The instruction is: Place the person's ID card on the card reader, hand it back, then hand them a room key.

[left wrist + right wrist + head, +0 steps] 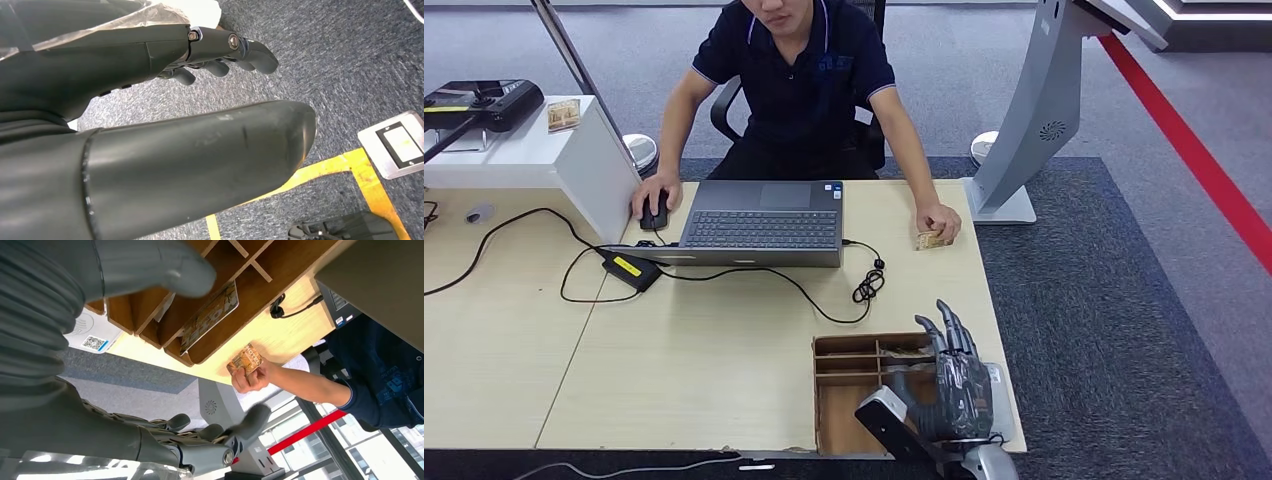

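Head view, right hand [952, 385] fingers spread wide, over compartmented wooden tray [849, 375]

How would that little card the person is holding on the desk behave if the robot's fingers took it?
The card looks thin and flat, so probably stiff and very light. Lying flat on the desk, it would likely slide rather than lift easily.

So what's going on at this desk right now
A person sits behind a laptop, one hand on a mouse, the other holding a patterned card on the table edge. The robot's right hand hovers open, fingers spread, over a wooden divided tray with another card inside. Its left hand hangs over the carpet, holding nothing. No handover is under way.
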You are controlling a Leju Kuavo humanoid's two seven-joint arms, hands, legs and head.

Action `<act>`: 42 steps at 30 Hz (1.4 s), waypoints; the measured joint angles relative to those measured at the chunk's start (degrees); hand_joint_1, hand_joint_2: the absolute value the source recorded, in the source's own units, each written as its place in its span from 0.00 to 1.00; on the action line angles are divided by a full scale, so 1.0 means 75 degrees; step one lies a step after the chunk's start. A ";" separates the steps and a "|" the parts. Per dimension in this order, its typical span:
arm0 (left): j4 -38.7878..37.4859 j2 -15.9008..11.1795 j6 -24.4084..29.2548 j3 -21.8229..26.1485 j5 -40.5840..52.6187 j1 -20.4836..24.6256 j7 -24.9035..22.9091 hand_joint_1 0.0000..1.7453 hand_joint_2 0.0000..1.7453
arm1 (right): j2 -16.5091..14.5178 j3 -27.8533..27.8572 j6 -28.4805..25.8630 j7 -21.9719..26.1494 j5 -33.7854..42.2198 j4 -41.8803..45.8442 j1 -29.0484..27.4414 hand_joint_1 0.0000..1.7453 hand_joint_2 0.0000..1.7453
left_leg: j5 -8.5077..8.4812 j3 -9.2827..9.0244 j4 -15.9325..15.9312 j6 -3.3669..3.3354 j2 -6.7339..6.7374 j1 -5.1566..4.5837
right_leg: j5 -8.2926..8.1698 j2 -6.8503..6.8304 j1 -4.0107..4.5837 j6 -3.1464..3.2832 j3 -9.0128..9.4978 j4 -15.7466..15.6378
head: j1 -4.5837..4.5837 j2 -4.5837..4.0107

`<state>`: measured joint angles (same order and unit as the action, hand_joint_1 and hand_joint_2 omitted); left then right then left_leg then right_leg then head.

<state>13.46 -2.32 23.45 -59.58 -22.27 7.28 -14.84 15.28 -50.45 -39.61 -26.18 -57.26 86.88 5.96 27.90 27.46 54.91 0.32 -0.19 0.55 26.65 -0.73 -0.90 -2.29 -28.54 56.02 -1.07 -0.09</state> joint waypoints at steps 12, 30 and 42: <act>0.0000 0.0000 0.0006 0.0000 0.0000 0.0000 0.0000 0.00 0.00 | 0.0000 0.0001 -0.0002 -0.0015 0.0000 0.0000 0.0000 0.12 1.00 | 0.0000 0.0000 0.0000 0.0000 0.0000 0.0000 | 0.0000 0.0000 0.0000 0.0000 0.0000 0.0000 | 0.0000 0.0000; 0.0000 0.0000 0.0009 0.0000 0.0000 0.0000 0.0000 0.00 0.00 | 0.0000 0.0001 -0.0001 -0.0026 0.0012 0.0000 0.0000 0.18 1.00 | 0.0000 0.0000 0.0000 0.0000 0.0000 0.0000 | 0.0000 0.0000 0.0000 0.0000 0.0000 0.0000 | 0.0000 0.0000; 0.0000 0.0000 0.0009 0.0000 0.0000 0.0000 0.0000 0.00 0.00 | 0.0000 0.0001 -0.0002 -0.0027 0.0015 0.0000 0.0000 0.14 1.00 | 0.0000 0.0000 0.0000 0.0000 0.0000 0.0000 | 0.0000 0.0000 0.0000 0.0000 0.0000 0.0000 | 0.0000 0.0000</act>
<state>13.46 -2.32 23.52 -59.58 -22.27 7.28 -14.84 15.28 -50.45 -39.63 -26.39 -57.16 86.88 5.96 27.90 27.46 54.91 0.32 -0.19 0.55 26.65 -0.73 -0.90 -2.29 -28.54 56.02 -1.07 -0.09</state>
